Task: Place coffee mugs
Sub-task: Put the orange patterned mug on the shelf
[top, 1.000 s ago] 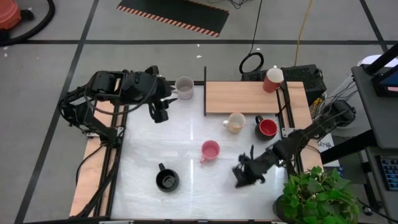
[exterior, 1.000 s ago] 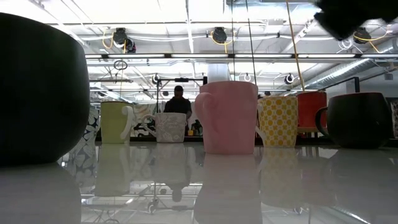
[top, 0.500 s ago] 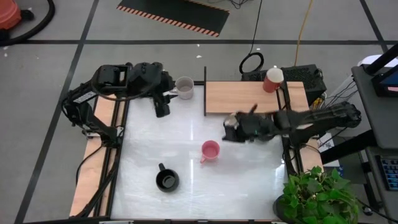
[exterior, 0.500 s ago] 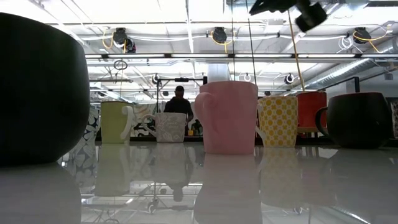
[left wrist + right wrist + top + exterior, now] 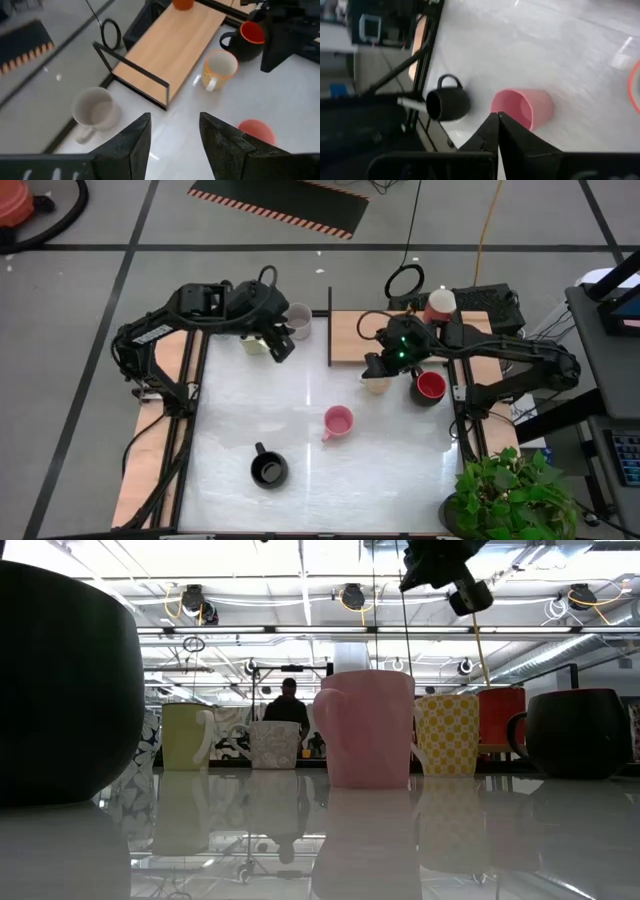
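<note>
white table [image 5: 300,410], pink mug [image 5: 338,421], black mug [image 5: 268,469]

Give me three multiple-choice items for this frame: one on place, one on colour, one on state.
1. Where does the right gripper hang?
A. over the yellow mug
B. over the plant
C. off the table

2. What colour is the mug nearest the black mug?
A. green
B. pink
C. blue

3. How is the left gripper?
A. shut on a mug
B. shut, empty
C. open, empty

Answers: A, the high view puts it above the yellow mug; B, the pink mug stands nearest; C, the left wrist view shows parted fingers holding nothing.
</note>
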Available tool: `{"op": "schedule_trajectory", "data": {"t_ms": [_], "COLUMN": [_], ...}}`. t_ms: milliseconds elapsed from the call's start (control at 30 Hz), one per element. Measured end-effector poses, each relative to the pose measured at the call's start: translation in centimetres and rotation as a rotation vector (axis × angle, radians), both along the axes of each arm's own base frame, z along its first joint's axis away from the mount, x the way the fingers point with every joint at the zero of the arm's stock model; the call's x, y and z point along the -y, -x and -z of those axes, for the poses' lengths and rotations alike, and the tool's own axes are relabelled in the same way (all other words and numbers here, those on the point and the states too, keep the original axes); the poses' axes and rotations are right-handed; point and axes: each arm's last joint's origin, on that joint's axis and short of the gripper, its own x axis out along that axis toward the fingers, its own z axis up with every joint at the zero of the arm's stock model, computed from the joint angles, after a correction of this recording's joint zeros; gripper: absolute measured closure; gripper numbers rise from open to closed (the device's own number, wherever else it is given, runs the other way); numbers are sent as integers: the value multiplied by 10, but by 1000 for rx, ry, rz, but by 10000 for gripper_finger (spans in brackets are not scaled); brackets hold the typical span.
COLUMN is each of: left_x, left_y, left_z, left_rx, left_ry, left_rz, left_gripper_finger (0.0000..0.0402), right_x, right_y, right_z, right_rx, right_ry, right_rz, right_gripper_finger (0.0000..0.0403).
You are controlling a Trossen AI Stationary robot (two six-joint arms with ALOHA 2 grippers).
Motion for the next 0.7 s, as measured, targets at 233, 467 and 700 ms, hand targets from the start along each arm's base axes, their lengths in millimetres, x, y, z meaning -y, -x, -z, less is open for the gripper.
{"op": "schedule_trajectory", "data": {"t_ms": [233, 467, 700], "left_x": [15, 29, 44], "left_y": [-24, -52, -61], "left_z": [17, 33, 35], "left_rx": [-9, 16, 32], "left_ry": [93, 148, 166], "left_rz": [-45, -64, 25], "left_gripper_finger": [231, 231, 231], "right_x": [2, -13, -16], "right_y": [11, 43, 70], "right_z": [8, 16, 17], "right_rx": [-84, -358, -567], "right_ry": [46, 59, 168], "right_rz": [-146, -198, -207], "right_gripper_finger": [403, 402, 356]}}
